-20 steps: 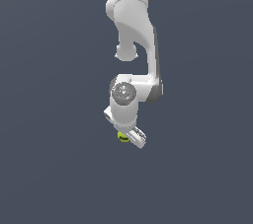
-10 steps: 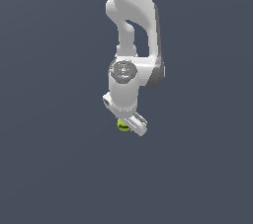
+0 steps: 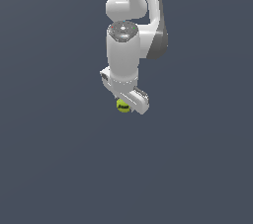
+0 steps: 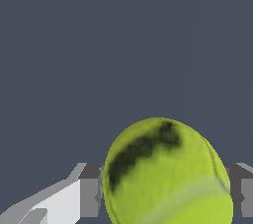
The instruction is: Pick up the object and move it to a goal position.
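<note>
The small yellow-green ball (image 3: 123, 105) with a dark mark sits under the white gripper (image 3: 124, 100) at the end of the white arm, in the middle of the exterior view. The gripper is shut on the ball and holds it off the grey ground. In the wrist view the ball (image 4: 165, 173) fills the space between the two grey fingers (image 4: 90, 191), with its dark mark on the upper part.
The white arm (image 3: 134, 25) rises from the gripper to the top edge of the exterior view. All around is plain dark grey ground, with no other object in view.
The arm has straightened and the gripper has risen and shifted slightly with the ball held in it. The ball stays between the fingers.
</note>
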### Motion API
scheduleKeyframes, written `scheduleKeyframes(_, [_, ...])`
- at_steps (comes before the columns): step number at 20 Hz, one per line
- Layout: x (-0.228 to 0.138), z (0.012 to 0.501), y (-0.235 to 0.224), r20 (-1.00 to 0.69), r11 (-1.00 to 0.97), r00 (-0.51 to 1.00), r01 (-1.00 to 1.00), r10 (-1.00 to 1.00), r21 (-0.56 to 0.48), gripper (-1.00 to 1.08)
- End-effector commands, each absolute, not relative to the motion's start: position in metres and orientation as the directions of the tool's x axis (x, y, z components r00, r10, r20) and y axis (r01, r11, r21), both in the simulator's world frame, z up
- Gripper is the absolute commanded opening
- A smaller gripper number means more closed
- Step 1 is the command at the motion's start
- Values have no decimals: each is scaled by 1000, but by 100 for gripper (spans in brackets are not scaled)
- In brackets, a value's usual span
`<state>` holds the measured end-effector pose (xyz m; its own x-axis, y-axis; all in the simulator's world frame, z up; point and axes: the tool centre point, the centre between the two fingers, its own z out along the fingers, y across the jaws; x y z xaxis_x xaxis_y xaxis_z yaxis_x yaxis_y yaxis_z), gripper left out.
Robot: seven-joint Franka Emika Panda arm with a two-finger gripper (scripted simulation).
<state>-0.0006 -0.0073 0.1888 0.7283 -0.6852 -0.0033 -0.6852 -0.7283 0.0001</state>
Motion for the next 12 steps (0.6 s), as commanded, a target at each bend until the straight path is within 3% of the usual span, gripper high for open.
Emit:
scheduleKeyframes(1, [-12,212,-8,-2,-728,728,-685,-685,-1,-100])
scheduleKeyframes(12, [-64,314,-9,-1,-728,728,-686,-686,0,-100])
